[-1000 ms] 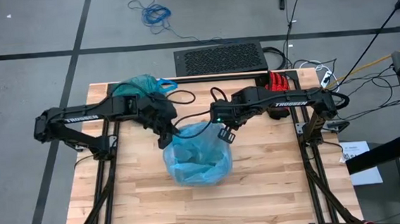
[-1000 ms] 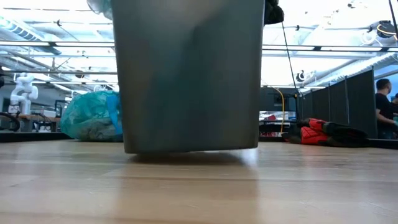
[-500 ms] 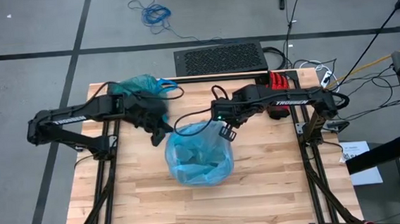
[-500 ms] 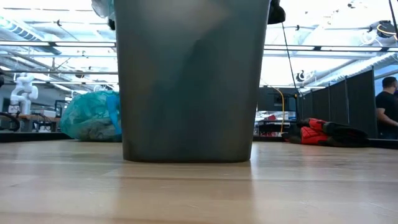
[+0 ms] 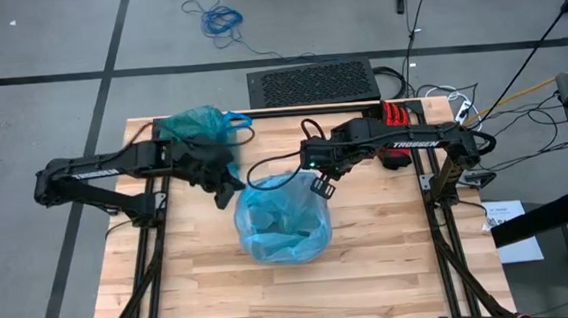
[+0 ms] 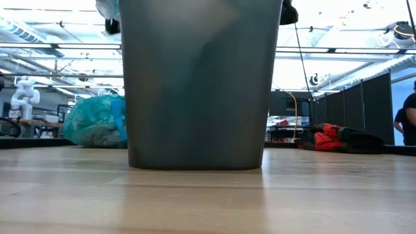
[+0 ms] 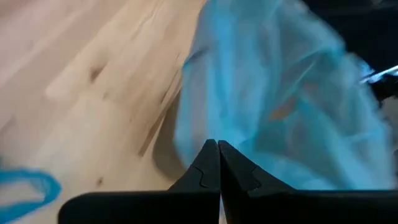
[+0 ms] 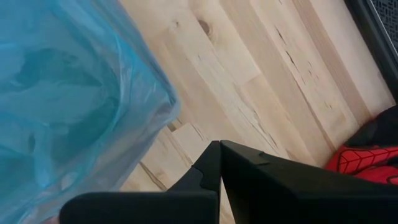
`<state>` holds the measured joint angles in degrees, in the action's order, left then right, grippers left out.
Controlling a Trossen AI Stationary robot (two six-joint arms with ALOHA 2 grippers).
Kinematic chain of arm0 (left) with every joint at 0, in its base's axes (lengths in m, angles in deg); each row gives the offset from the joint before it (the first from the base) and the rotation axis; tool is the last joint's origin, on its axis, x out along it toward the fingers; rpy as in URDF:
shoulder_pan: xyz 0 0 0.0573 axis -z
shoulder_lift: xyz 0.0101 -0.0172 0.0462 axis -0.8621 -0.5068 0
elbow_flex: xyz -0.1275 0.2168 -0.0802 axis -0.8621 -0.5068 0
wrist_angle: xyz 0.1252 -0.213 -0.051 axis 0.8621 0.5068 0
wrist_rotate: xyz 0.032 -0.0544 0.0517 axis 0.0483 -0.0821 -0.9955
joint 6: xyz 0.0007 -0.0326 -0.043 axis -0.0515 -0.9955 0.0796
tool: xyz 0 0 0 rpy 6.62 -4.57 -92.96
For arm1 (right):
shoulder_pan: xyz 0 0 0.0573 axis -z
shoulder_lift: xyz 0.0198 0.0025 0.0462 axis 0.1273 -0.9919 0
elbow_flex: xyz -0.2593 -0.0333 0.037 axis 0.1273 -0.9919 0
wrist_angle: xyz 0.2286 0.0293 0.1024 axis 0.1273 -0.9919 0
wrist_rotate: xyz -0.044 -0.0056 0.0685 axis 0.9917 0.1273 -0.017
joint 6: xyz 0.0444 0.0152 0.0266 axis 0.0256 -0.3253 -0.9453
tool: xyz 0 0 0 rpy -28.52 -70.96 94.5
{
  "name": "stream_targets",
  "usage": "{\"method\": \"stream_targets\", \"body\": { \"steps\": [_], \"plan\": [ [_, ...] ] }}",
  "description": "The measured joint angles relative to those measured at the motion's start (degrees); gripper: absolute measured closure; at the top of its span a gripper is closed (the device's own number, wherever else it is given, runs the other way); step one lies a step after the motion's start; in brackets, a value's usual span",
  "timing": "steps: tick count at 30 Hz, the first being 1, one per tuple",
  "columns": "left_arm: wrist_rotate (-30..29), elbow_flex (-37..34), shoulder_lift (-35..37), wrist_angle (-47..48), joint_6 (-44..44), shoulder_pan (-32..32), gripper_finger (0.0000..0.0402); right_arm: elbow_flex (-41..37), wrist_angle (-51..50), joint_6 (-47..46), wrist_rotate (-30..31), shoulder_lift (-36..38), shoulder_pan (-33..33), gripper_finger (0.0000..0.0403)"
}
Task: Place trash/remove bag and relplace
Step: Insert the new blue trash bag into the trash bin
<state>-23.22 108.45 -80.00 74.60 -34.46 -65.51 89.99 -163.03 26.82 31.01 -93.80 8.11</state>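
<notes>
A bin (image 6: 198, 84) stands on its base at the table's middle, lined with a pale sky-blue plastic bag (image 5: 280, 219) that drapes over its rim. The teal-green bag (image 5: 196, 125) with blue handle loops (image 7: 31, 186) lies on the table at the far left, bulging (image 6: 97, 120). My left gripper (image 5: 226, 193) is shut just left of the lined rim, its fingertips (image 7: 217, 146) aimed at the pale bag (image 7: 273, 99). My right gripper (image 5: 322, 188) is shut beside the rim's far right, with bare wood past its fingertips (image 8: 219, 146). The trash is hidden.
A red glove (image 5: 393, 116) lies at the table's far right. A black vented box (image 5: 311, 82) sits past the far edge. Bare wood (image 5: 274, 300) stretches near the front edge. A person (image 6: 406, 120) stands in the room at the right.
My left gripper has drawn back from the pale bag's rim toward the table's left edge and rolled about its own axis, staying shut. The bin, tipped slightly a second ago, now stands flat on its base.
</notes>
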Motion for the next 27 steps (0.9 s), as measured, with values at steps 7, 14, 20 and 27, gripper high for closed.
{"method": "stream_targets", "body": {
  "steps": [7, 14, 20, 27],
  "plan": [
    [-0.3, -5.9, -0.3, -4.2, -2.7, 0.0, 0.0402, 0.0, 0.0, -0.2, 0.0, 0.0, 0.0, 0.0403],
    [-1.8, -6.7, -0.7, -6.0, -1.9, 0.0, 0.0402, 0.0, 0.1, 0.1, -0.3, 0.0, 0.0, 0.0403],
    [-3.5, -7.7, -1.4, -7.1, -0.3, -0.6, 0.0402, 0.0, 0.6, 0.8, -1.7, 0.0, 1.1, 0.0403],
    [-1.5, -11.8, -1.7, -12.5, -1.8, -0.7, 0.0402, -6.5, 7.3, 2.6, -8.8, 0.6, 1.9, 0.0403]
  ]
}}
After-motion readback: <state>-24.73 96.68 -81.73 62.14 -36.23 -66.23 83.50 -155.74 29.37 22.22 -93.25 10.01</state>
